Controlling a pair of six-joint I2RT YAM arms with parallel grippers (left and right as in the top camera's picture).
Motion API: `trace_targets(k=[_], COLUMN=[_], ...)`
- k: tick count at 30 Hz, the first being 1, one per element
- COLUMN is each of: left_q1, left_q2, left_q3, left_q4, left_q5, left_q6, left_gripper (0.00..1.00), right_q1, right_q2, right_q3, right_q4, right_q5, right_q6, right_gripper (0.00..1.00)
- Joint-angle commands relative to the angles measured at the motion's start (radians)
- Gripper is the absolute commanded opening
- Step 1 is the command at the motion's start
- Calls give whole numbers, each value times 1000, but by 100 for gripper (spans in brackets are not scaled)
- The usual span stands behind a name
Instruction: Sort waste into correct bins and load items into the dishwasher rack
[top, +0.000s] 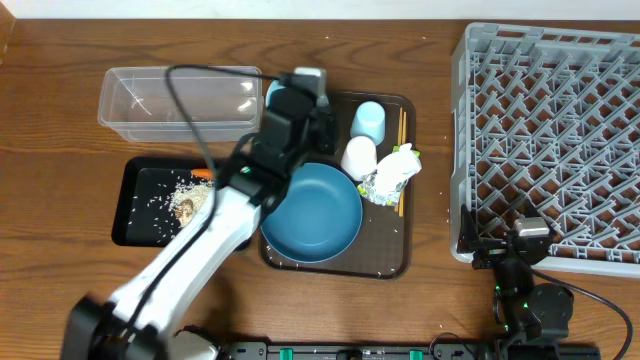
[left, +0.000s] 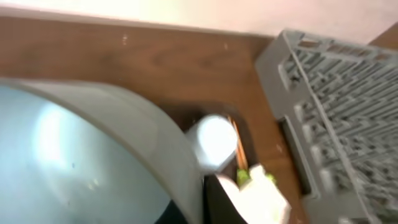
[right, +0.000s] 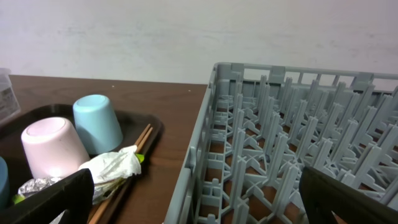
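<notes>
Left tool (top: 295, 88), arm outstretched, grips pale blue bowl (left: 93, 162)

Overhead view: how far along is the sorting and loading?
Done: rice, brown lump and carrot lie in the black tray. In hand: left gripper seems shut on the small pale blue bowl. Left: wrapper, white cup, pale blue cup, large bowl, chopsticks; rack empty.

Bowls: two are counted, a large dark blue bowl (top: 315, 212) and a small pale blue bowl (left: 81, 162).
Cups: two are counted, a white cup (top: 359, 157) and a pale blue cup (top: 369, 120).
Chopsticks (right: 140, 142): two are seen.
Bins: two, a clear tub (top: 130, 100) and a black tray (top: 125, 215), at left.
Wrapper (top: 392, 172): one.
Dishwasher rack (top: 555, 130): one, at right.
</notes>
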Motion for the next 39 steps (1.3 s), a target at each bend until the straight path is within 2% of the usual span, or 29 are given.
trace_targets(k=[1,4,7,12,15,19,28,39], left_q1=[71,185,324,582,688,776,863,1035], left_q2=[-95,-177,-230,-249,-243,-243,-243,-243], left_q3=[16,-12,-46,-122,-171,-223,-326,-343], left_q4=[-109,-171,-150,35,126,142,154,160], left_q5=[77,277,505,899,1028,1117,1238,1363], left_q6=[-243,-257,-271,-431,-518,-553,-561,-576], left_gripper=[6,6,6,6,6,6,6,6], right_q1=[-6,-6,-6,-6,-6,-6,-6,-6], right_q2=[-6,-6,-6,-6,-6,-6,-6,-5], right_q3=[-1,-1,-1,-1,-1,-1,-1,-1], right_q4=[-5,-5,-5,-5,-5,-5,-5,-5], right_q5=[6,6,6,6,6,6,6,6], right_q6=[11,11,11,11,11,11,11,11], right_gripper=[99,99,99,99,99,99,99,99])
